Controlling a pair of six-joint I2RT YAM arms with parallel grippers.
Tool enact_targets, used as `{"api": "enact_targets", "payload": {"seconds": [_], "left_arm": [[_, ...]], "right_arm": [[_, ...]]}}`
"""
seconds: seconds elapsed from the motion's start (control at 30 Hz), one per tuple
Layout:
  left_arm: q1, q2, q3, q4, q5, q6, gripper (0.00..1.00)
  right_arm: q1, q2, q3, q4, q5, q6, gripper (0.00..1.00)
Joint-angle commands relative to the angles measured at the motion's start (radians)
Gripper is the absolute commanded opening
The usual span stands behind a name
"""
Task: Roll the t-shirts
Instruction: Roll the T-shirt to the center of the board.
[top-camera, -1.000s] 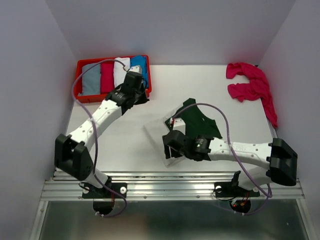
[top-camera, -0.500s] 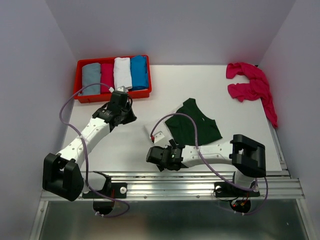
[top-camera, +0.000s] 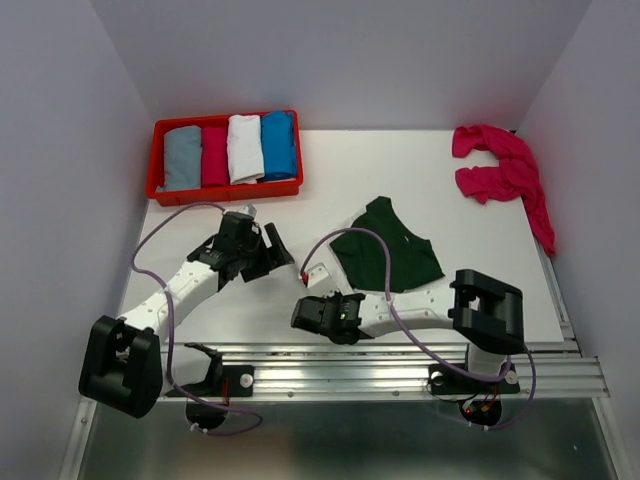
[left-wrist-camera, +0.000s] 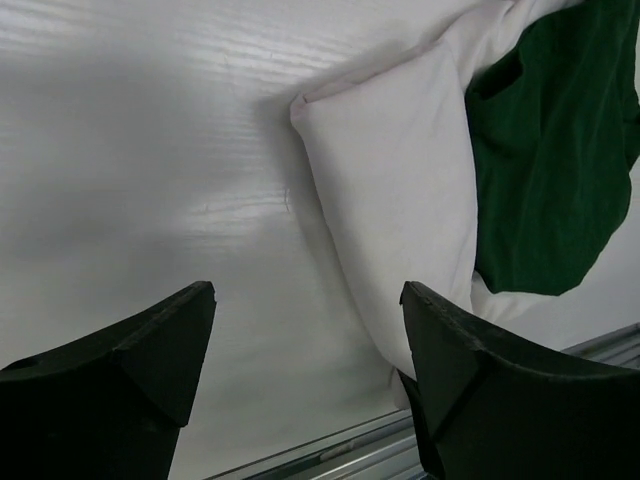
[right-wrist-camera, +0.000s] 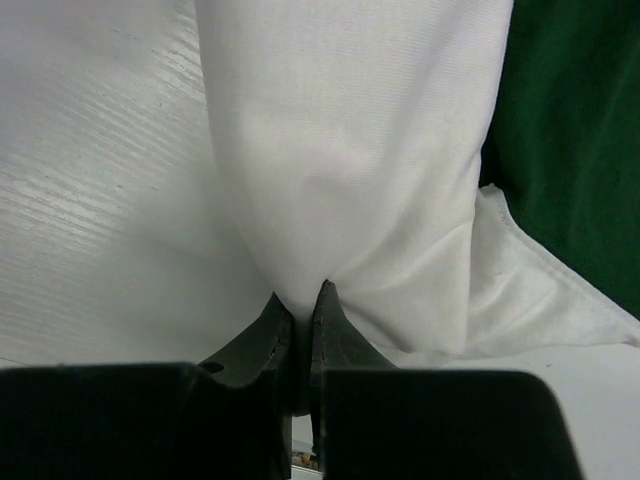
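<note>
White surface carries the t-shirt, stretching away from the right end effector clamped on its near edge; left end effector gapes alongside.

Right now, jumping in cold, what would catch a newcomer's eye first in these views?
The cream-and-green t-shirt lying mid-table, its cream edge pinched in the shut right gripper near the front edge, with the left gripper open to its left. Next, the heap of magenta-pink t-shirts at the far right corner, and the red tray at the far left holding four rolled shirts side by side.
</note>
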Motion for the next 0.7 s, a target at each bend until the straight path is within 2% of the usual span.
{"api": "enact_targets", "payload": {"seconds": [0.0,0.37,0.67], "left_arm": [[-0.008,-0.057,-0.08,0.125,0.099,-0.05,0.9],[-0.047,-0.001,-0.206,0.381,0.192,-0.141,0.94],[-0.08,0.117,-0.249,0.542,0.22,-0.176,0.98]], "right_arm": [[0.007,-0.089,-0.055,0.091,0.003,0.006,0.01],[-0.002,-0.249,-0.163,0.236,-0.104,-0.005,0.01],[-0.02,-0.286,-0.212,0.283,-0.157,0.012,0.01]]}}
